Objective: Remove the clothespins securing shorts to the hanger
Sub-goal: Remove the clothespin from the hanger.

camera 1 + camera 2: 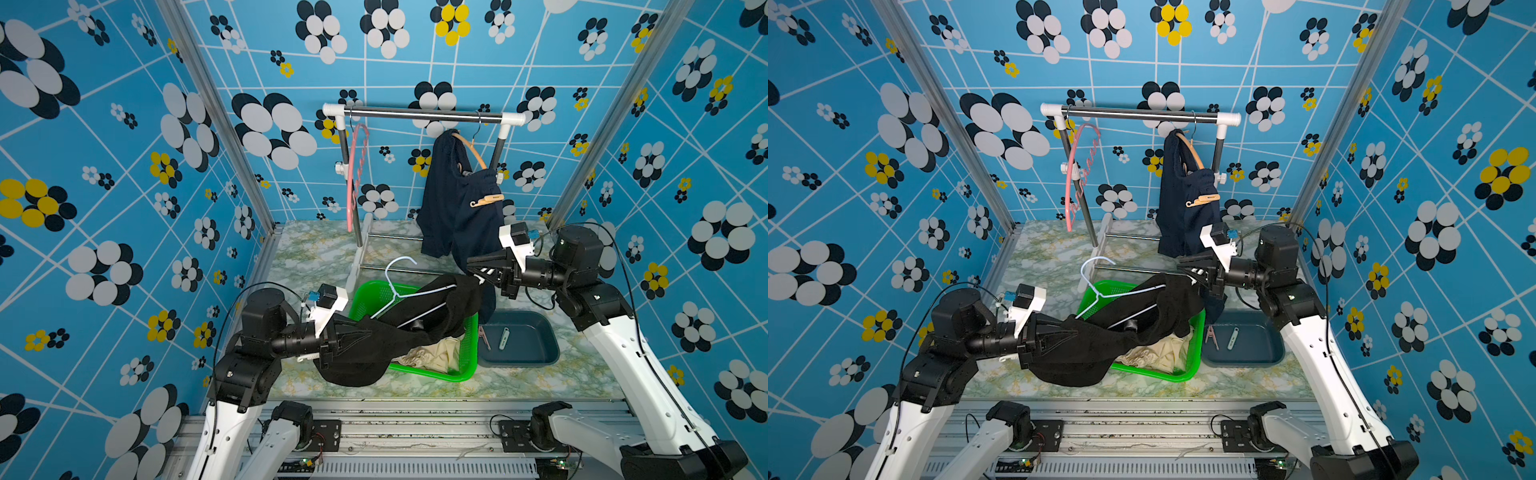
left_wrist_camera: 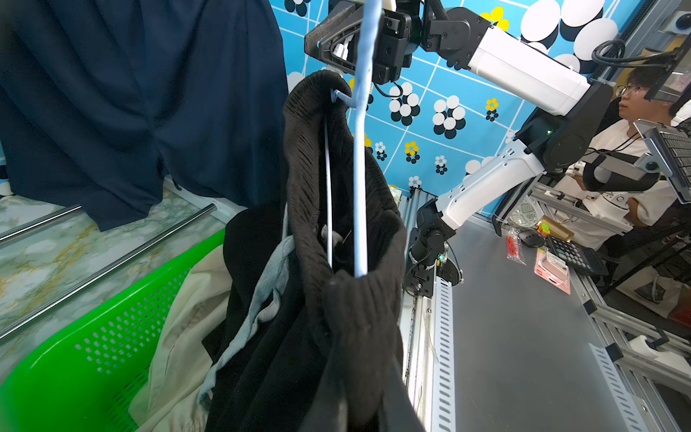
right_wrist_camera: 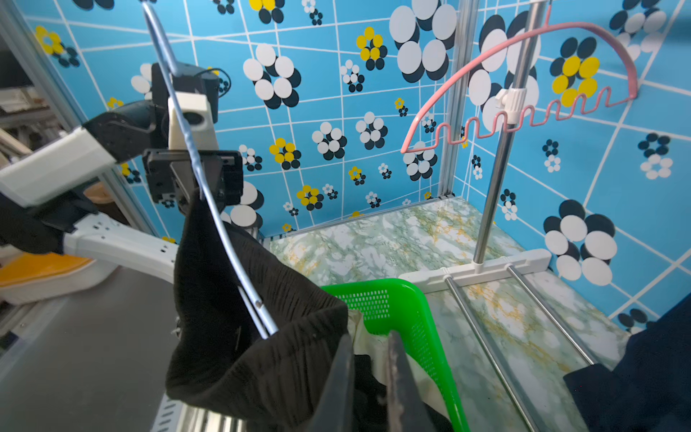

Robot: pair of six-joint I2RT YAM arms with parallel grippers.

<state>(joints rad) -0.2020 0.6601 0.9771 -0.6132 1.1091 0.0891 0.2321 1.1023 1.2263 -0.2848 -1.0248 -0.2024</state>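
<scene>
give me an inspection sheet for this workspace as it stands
surface: marble-print table carrying basket and tray.
job's things: black shorts on white hanger, stretched between the grippers; navy shorts on wooden hanger with tan clothespin; beige shorts in basket; pale clothespin in tray, wood clothespin at its rim.
clutter: bare pink hanger on rack.
grippers: left gripper shut on black shorts; right gripper at their other end, hold unclear.
cables: black cables loop off the arms.
surroundings: flower-print walls; person outside.
</scene>
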